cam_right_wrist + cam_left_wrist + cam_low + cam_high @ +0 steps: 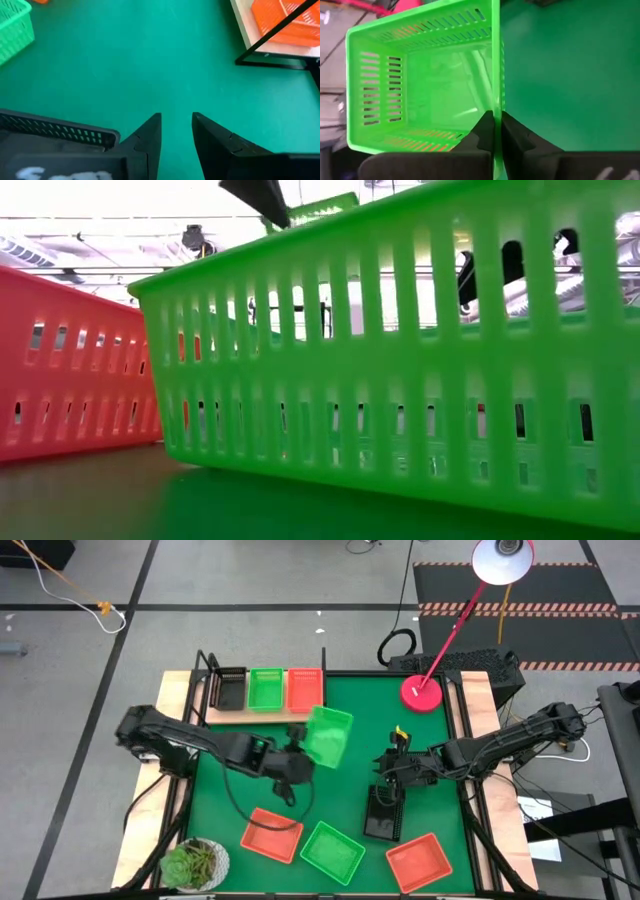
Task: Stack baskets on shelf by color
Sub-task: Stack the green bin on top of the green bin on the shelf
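A green basket [329, 735] hung tilted above the mat [350, 790], just in front of the shelf [262, 712], its wall pinched in the left claw [495, 131], whose fingers were shut tight on the thin rim. On the shelf stood a black basket [231, 687], a green one [265, 689] and a red one [304, 689], side by side. The step in hand looked to be carrying the held basket to the green one on the shelf. The next move would call for levelling it, lining it up over that middle basket between the black uprights, and lowering it until it nests before letting go.

The right claw [176, 131] hovered low over the mat beside another black basket [383, 812], its fingers part open and holding nothing. Toward the counter's near edge lay two red baskets [271, 835] [418, 861] and a green one [332, 851], waiting.
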